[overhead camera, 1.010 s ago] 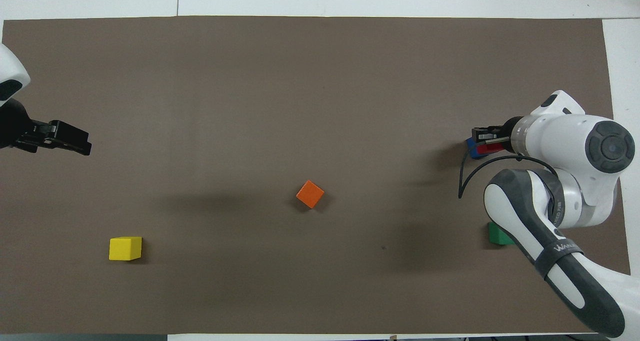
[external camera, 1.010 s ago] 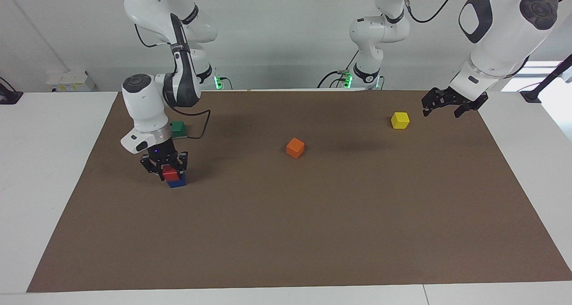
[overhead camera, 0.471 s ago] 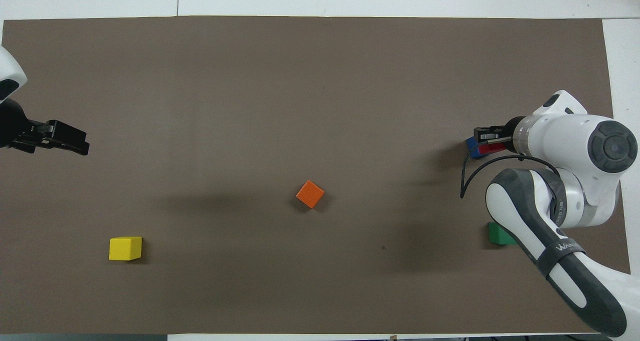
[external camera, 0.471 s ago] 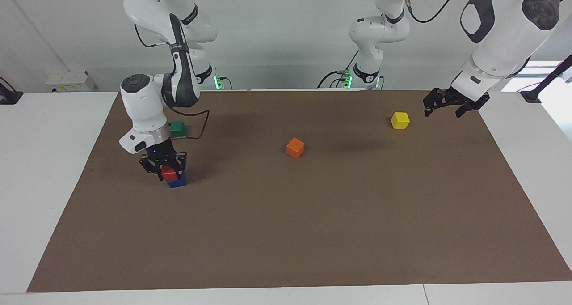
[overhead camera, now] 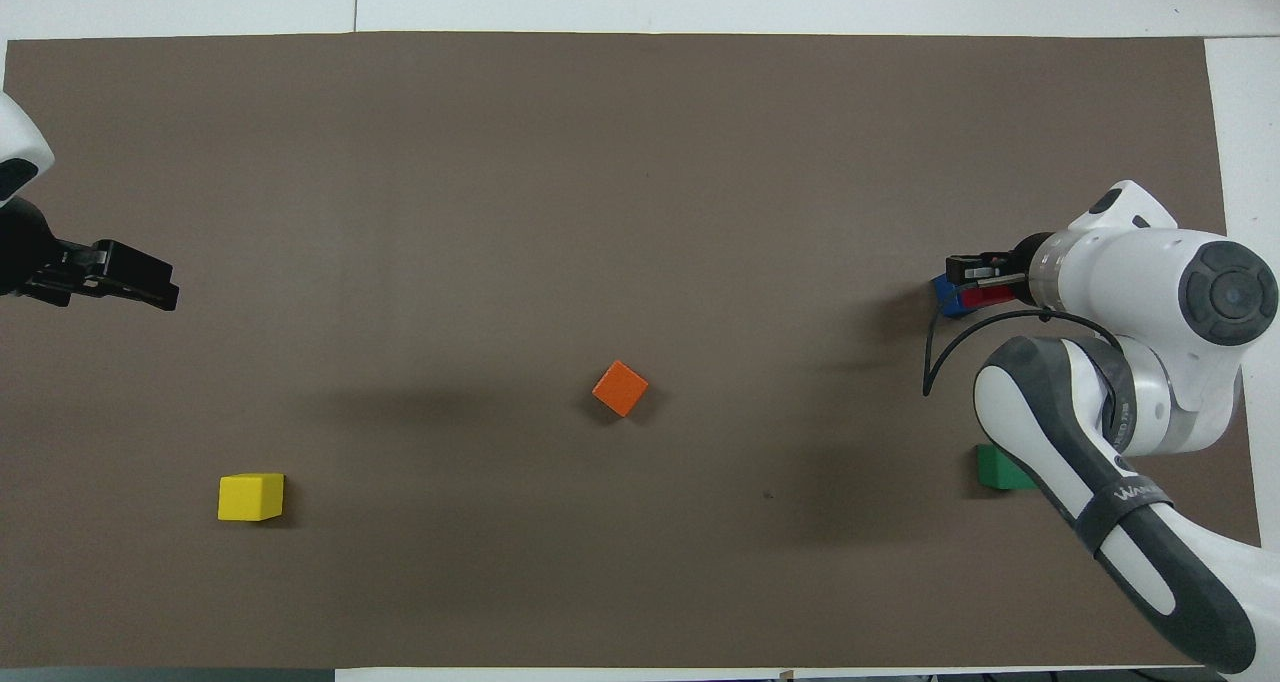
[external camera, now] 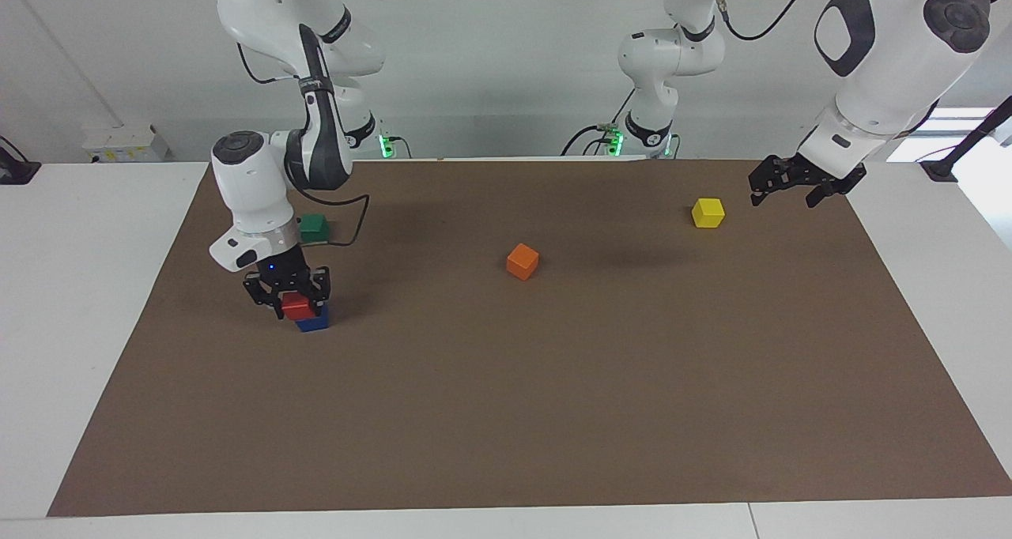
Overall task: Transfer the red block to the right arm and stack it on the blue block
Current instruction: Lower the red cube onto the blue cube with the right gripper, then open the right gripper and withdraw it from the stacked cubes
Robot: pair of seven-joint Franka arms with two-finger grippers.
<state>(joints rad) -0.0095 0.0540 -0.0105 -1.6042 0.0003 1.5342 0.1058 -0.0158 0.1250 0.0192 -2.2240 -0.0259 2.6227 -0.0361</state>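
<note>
Red block atop blue block (seemingly flush)

White bench, brown mat covering its middle, pale grey wall at 12 o'clock, small white box at 10 o'clock, bright window light at 2 o'clock.

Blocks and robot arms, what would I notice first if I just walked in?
Probably the little tower: a red block sits on a blue block at the right arm's end of the table, with the right gripper right down around the red one. Next, the bright orange block alone in the middle of the brown mat. The left gripper waits in the air beside the yellow block.
</note>
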